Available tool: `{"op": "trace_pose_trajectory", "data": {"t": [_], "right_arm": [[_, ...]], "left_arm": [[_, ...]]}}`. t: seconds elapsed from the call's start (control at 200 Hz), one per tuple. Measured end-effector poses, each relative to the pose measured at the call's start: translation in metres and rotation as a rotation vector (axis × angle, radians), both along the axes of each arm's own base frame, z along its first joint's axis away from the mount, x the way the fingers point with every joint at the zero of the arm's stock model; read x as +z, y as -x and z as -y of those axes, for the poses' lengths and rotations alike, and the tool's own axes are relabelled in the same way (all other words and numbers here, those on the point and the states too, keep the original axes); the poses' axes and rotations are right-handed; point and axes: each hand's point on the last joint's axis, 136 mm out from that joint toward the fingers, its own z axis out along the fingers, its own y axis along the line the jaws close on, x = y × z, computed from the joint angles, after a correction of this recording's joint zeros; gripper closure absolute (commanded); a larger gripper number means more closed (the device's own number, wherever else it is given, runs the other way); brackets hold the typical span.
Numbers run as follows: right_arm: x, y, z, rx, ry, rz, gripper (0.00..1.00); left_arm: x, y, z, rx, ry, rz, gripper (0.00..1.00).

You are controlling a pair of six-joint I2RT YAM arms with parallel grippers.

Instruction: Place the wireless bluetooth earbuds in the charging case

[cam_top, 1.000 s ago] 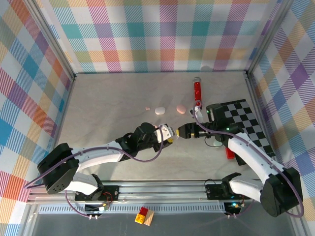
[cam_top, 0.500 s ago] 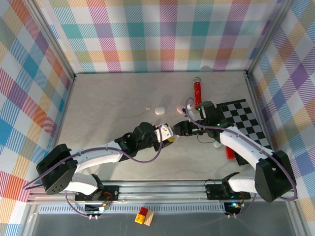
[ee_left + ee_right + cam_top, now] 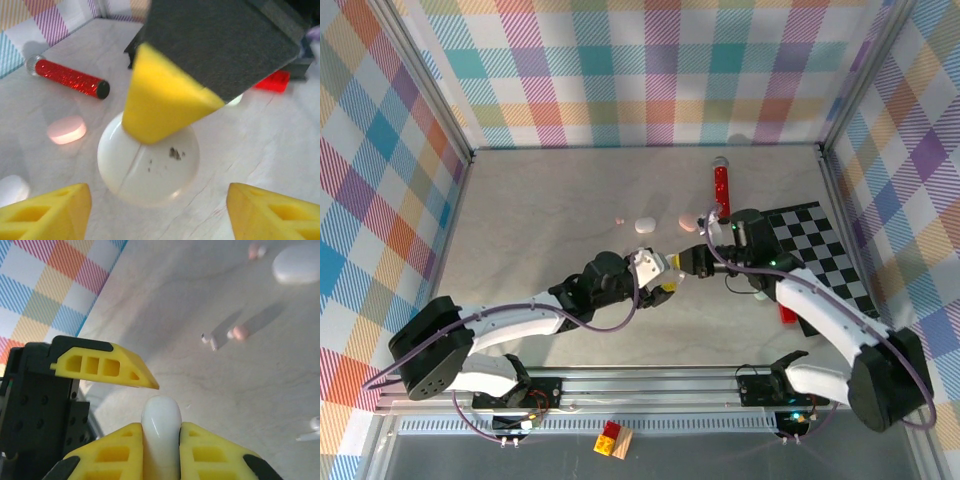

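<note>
Right fingers (image 3: 122, 452) clamp case (image 3: 161, 422) edge-on at mid counter (image 3: 540, 205). Left fingers (image 3: 45, 210) spread wide, flanking case, no contact. Earbuds (image 3: 214, 341) lie loose on bare counter beyond, well apart from case and edges.

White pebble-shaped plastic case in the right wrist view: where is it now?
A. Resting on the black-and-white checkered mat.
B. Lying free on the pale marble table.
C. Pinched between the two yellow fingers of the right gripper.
C: in the right wrist view the white pebble-shaped plastic case stands edge-on between the yellow fingers of the right gripper, which press on both its sides.
</note>
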Motion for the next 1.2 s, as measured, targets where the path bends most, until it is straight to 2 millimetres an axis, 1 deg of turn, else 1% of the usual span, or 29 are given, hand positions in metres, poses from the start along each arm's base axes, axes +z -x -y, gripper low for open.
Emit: {"op": "trace_pose_trajectory", "data": {"t": [0.125, 0.235, 0.305, 0.36, 0.46, 0.525, 0.58, 0.71, 0.815, 0.905, 0.985, 1.2], "right_arm": [[0.023, 0.006, 0.009, -0.008, -0.025, 0.15, 0.96], [0.046, 0.009, 0.012, -0.004, -0.064, 0.278, 0.96], [0.06, 0.01, 0.014, -0.001, -0.096, 0.35, 0.97], [0.069, 0.011, 0.014, 0.01, -0.123, 0.392, 0.98], [0.083, 0.012, 0.014, 0.034, -0.164, 0.443, 0.99], [0.089, 0.014, 0.013, 0.054, -0.185, 0.466, 0.99], [0.093, 0.016, 0.012, 0.068, -0.199, 0.478, 0.99], [0.102, 0.022, 0.009, 0.107, -0.233, 0.505, 0.99], [0.107, 0.029, 0.007, 0.145, -0.257, 0.516, 0.99], [0.11, 0.034, 0.005, 0.173, -0.273, 0.519, 0.99], [0.111, 0.037, 0.004, 0.193, -0.282, 0.521, 0.99], [0.108, 0.043, 0.003, 0.227, -0.285, 0.503, 0.99]], "left_arm": [[0.02, 0.0, 0.002, -0.041, 0.173, -0.09, 0.18], [0.045, 0.001, 0.008, -0.124, 0.347, -0.156, 0.23], [0.056, 0.002, 0.013, -0.188, 0.446, -0.205, 0.29], [0.059, 0.001, 0.015, -0.227, 0.511, -0.263, 0.33], [0.056, 0.0, 0.017, -0.279, 0.555, -0.339, 0.33], [0.06, 0.005, 0.016, -0.312, 0.569, -0.353, 0.34], [0.068, 0.01, 0.016, -0.35, 0.584, -0.338, 0.36], [0.079, 0.024, 0.015, -0.433, 0.593, -0.325, 0.48], [0.084, 0.032, 0.015, -0.477, 0.595, -0.326, 0.51], [0.086, 0.034, 0.015, -0.492, 0.594, -0.334, 0.51], [0.087, 0.034, 0.015, -0.495, 0.596, -0.335, 0.54], [0.095, 0.035, 0.014, -0.499, 0.608, -0.314, 0.6]]}}
